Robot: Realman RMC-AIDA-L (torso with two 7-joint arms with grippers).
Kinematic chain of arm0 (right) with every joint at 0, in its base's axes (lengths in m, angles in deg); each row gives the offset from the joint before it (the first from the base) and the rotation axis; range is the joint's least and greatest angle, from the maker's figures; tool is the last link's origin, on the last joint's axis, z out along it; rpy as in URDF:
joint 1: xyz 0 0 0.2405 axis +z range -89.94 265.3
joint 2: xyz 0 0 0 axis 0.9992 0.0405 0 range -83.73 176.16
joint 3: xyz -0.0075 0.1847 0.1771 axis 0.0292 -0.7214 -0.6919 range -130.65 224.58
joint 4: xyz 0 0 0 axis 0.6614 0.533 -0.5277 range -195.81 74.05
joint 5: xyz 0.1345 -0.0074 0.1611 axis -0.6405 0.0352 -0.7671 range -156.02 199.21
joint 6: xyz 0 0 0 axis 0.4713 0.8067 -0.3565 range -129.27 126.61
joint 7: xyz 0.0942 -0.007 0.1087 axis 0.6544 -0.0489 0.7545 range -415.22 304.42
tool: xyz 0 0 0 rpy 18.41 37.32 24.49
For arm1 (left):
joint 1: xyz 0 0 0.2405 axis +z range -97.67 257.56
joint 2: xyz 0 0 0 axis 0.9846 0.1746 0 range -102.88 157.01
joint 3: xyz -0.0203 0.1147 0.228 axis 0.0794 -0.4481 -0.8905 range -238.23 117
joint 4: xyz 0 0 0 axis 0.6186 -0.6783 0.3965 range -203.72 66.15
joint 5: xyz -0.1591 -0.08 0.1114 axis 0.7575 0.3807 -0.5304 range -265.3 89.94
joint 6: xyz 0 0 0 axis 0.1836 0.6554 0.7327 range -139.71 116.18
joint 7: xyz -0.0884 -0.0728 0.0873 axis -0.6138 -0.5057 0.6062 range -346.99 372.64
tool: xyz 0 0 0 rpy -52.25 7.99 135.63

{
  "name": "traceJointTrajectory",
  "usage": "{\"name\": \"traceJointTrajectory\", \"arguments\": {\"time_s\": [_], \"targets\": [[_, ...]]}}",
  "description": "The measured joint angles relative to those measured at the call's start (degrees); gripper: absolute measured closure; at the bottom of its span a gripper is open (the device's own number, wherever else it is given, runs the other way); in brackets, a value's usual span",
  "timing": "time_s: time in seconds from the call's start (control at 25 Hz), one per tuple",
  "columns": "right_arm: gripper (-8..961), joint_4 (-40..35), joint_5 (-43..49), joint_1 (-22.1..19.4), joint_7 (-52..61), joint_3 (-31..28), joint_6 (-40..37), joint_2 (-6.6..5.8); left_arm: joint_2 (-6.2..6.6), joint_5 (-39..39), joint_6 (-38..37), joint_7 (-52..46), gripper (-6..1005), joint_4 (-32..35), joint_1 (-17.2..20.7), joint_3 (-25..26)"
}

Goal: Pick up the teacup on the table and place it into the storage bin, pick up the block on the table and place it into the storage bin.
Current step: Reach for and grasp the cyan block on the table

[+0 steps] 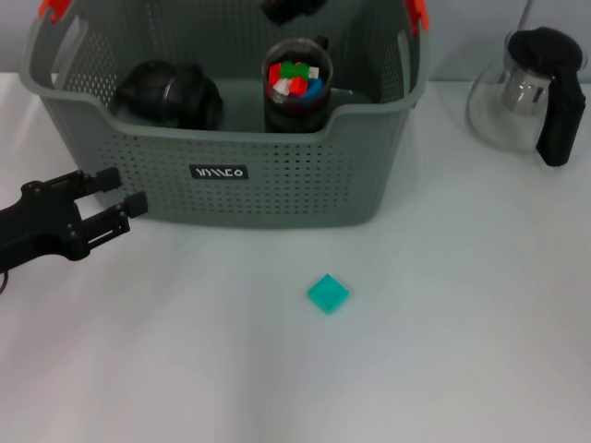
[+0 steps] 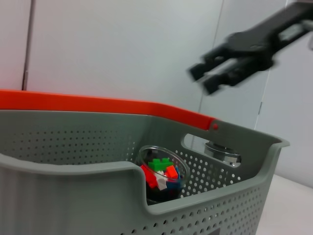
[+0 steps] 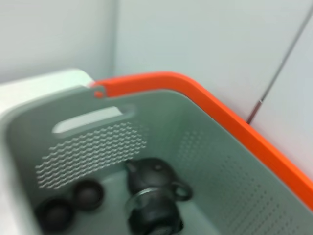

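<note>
The teal block lies flat on the white table in front of the grey storage bin. No teacup shows on the table. Two small dark teacups sit on the bin's floor beside a black teapot. My right gripper hangs open and empty above the bin's back part; only its tip shows in the head view. My left gripper is open and empty, low at the bin's front left corner.
A glass cup of coloured bricks and the black teapot stand inside the bin. A glass kettle with a black handle stands on the table at the back right. An orange handle lies along the bin's back rim.
</note>
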Motion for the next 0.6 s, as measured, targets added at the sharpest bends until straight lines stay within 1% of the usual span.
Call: {"name": "traceJointTrajectory", "arguments": {"time_s": [0.04,0.08,0.12,0.16,0.2,0.28,0.36,0.4,0.48,0.6], "targets": [[423,-4.59,-1.99,-2.91,-1.32,0.08,-2.79,-0.05,0.00,0.00,-0.07,0.00,435,0.03,0.01,0.12],[348,-8.78,-4.19,-5.64,-2.74,0.06,-5.56,-0.06,0.00,0.00,-0.13,-0.01,435,0.04,0.01,0.19],[272,-14.52,-7.30,-9.55,-4.59,-0.09,-9.24,-0.08,0.00,0.00,-0.19,-0.01,435,0.05,0.02,0.26],[197,-17.68,-9.65,-11.74,-5.89,-0.15,-11.58,-0.09,0.00,0.00,-0.21,-0.01,435,0.05,0.02,0.27],[166,-21.46,-12.72,-15.05,-7.89,-0.30,-14.60,-0.13,0.00,0.00,-0.19,-0.02,435,0.05,0.01,0.29],[103,-26.25,-18.66,-20.47,-11.83,-0.54,-19.41,-0.15,0.00,0.00,-0.06,-0.02,434,0.03,-0.02,0.28],[40,-29.12,-23.98,-25.57,-15.50,-1.07,-23.55,-0.22,0.02,0.00,0.01,-0.03,434,0.02,-0.02,0.29],[9,-29.54,-24.98,-26.81,-16.24,-1.46,-24.93,-0.26,0.04,0.00,-0.01,-0.04,434,0.01,-0.03,0.27],[10,-29.99,-25.81,-29.04,-16.83,-2.76,-28.80,-0.31,0.07,0.00,-0.07,-0.04,434,0.05,-0.03,0.28],[11,-29.92,-23.34,-29.41,-15.69,-4.34,-34.28,-0.31,0.08,0.00,-0.17,-0.05,434,0.13,-0.02,0.29]]}}
